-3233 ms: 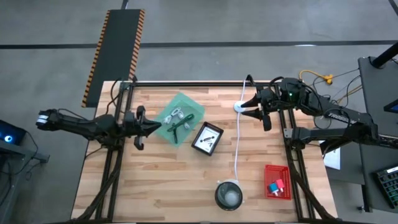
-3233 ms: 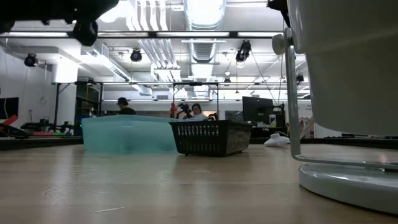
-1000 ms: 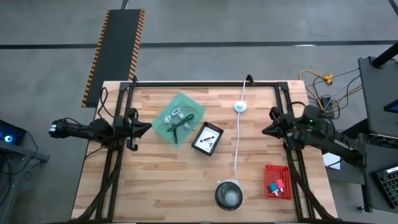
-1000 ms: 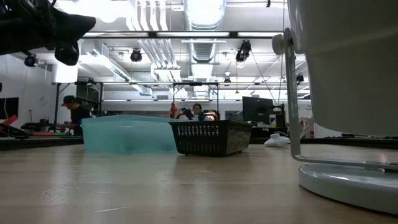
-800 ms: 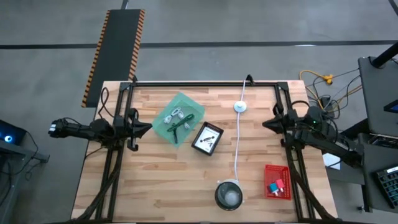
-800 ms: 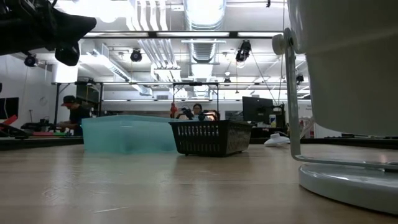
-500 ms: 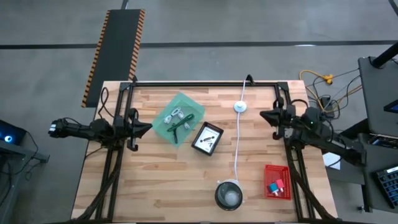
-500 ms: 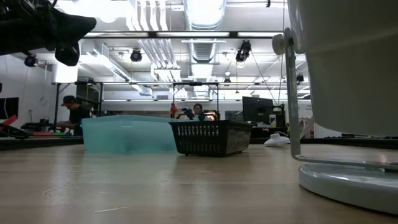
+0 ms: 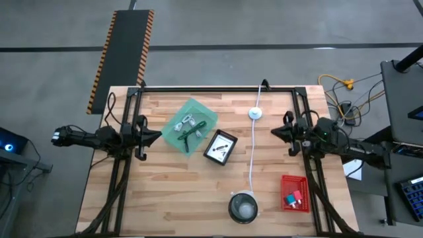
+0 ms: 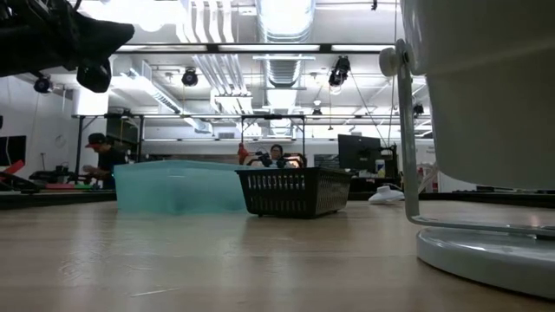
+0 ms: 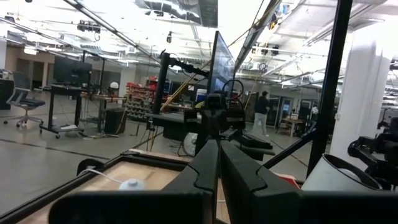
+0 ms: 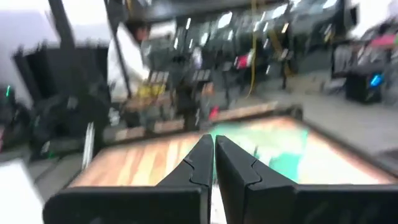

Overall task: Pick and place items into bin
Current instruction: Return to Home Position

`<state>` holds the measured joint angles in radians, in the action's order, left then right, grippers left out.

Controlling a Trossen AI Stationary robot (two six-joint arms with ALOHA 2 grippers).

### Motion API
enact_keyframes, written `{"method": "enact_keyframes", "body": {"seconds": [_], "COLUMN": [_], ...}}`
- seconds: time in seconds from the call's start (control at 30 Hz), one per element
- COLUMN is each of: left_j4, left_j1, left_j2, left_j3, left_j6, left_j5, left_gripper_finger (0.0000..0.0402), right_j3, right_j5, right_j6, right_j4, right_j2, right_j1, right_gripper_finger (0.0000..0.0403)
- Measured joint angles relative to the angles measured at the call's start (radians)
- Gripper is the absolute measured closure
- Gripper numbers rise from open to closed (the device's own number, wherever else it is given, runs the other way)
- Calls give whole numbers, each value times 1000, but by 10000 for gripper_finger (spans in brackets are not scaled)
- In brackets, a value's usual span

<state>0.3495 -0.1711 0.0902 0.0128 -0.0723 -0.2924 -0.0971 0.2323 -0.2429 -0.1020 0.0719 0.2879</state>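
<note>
Wood-plank bench (image 9: 165,198), seen from above. Clock positions are taken from the bench centre.

- Left gripper (image 9: 156,135): at 10 o'clock, over the frame rail at the bench's left edge, tip aimed toward the green bin. The left wrist view shows its 2 fingers (image 11: 202,171) pressed flat together with nothing between them.
- Right gripper (image 9: 275,130): at 2 o'clock, by the right edge, tip aimed inward toward the white cord. In the right wrist view its 2 fingers (image 12: 196,163) meet along their length and hold nothing.
- Green bin (image 9: 206,114): at 11 o'clock, sitting cornerwise. It holds coiled silver-white cables (image 9: 184,122) and, on their 6 o'clock side, a dark green cable (image 9: 190,136).
- Black bin (image 9: 227,137): just off centre toward 12 o'clock, close beside the green bin. It holds a white card (image 9: 218,149).
- Red bin (image 9: 285,180): at 4 o'clock near the right edge. Small blue and red pieces (image 9: 293,197) lie in it; too small to say more.
- White lamp (image 9: 233,202): at 5 o'clock, near the front edge.
- White cord (image 9: 253,149): runs from a round puck (image 9: 255,113) at 1 o'clock straight down to the lamp.
- Low view: the green bin and black bin stand side by side at mid-bench; I cannot tell whether they touch. 2 people show in the room beyond, 1 (image 10: 101,156) behind the green bin's left end and 1 (image 10: 276,156) above the black bin.
</note>
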Motion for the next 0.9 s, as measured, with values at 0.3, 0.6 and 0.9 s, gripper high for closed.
{"method": "enact_keyframes", "body": {"seconds": [0.3,0.6,0.9], "left_j4": [0,-2,-138], "left_j1": [1,1,0], "left_j2": [0,1,13], "left_j3": [0,-3,-4], "left_j6": [1,80,26], "left_j5": [0,-5,-6], "left_gripper_finger": [402,402,402], "right_j3": [17,69,74], "right_j5": [-47,-178,-145], "right_j6": [1,47,84], "right_j4": [57,-3,-5], "right_j2": [-5,-6,-7], "right_j1": [-208,-312,-312], "right_gripper_finger": [395,395,394]}}
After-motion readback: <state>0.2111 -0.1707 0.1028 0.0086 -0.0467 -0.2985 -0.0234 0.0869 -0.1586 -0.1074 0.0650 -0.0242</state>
